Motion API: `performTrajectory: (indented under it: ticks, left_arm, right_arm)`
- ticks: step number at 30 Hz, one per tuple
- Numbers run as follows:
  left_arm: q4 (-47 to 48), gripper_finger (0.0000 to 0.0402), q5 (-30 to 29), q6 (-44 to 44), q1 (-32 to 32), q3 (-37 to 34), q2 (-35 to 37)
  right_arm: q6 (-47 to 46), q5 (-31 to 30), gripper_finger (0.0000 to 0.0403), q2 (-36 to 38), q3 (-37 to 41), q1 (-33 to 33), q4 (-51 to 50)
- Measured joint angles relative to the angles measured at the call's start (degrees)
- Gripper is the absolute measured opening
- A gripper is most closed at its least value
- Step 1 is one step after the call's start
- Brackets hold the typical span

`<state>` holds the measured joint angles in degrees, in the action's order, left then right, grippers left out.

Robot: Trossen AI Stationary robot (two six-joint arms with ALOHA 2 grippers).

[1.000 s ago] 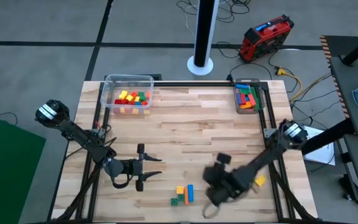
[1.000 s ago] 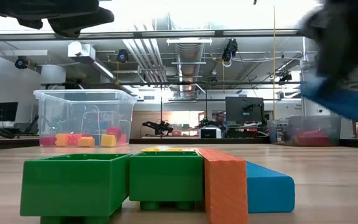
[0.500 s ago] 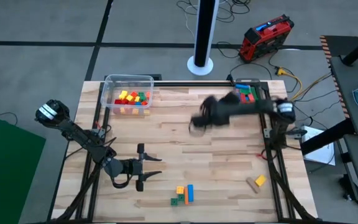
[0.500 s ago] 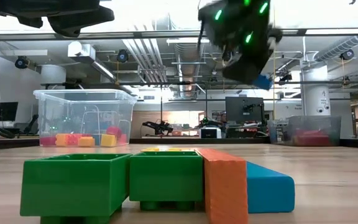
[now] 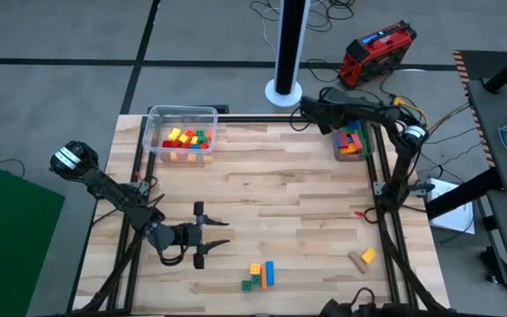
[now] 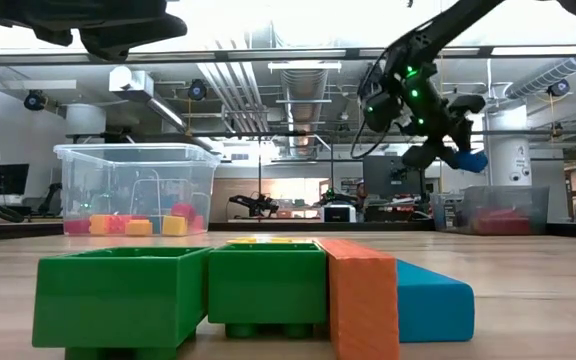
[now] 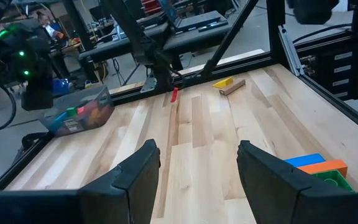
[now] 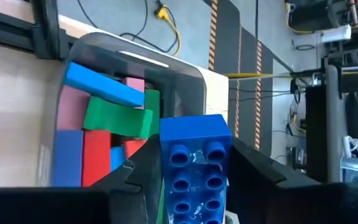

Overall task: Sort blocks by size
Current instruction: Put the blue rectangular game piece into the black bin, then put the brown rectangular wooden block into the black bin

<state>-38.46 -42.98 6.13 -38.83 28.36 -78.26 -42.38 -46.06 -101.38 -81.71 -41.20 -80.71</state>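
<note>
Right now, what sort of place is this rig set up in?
Probably a robotics lab or workshop: exposed ceiling ducts, workbenches with monitors behind the wooden table, and cables beside a red tool case on the floor.

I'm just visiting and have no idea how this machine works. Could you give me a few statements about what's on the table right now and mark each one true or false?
1. The right gripper holds a blue block. True.
2. That gripper is over the tub of small cubes at the table's far left. False: it hangs by the tub of long blocks at the far right.
3. The left gripper is open and holds nothing. True.
4. A green, orange and blue cluster of blocks lies near the table's front edge. True.
5. The yellow block sits inside a tub. False: it lies on the bare table.
</note>
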Motion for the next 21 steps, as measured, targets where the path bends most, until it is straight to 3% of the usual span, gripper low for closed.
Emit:
performTrajectory:
  ticks: [8, 13, 17, 21]
  left_arm:
    - [0.02, 0.0191, -0.09, 0.0, 0.29, 0.0, 0.0]
    - [0.04, 0.0191, -0.13, -0.35, 0.42, 0.0, 0.0]
    - [0.11, 0.0191, -0.13, -0.63, 0.5, 0.0, 0.0]
    - [0.11, 0.0191, -0.15, -0.84, 0.59, 0.0, 0.0]
  right_arm:
    - [6.24, 1.11, 0.0201, 0.0, 3.45, -0.84, 11.14]
    - [6.06, 2.82, 0.0231, 0.48, 3.53, 0.4, 12.67]
    - [6.75, 8.52, 0.0244, 2.96, 3.54, 8.12, 14.91]
    - [6.44, 8.89, 0.0242, 4.51, 3.73, 20.57, 15.68]
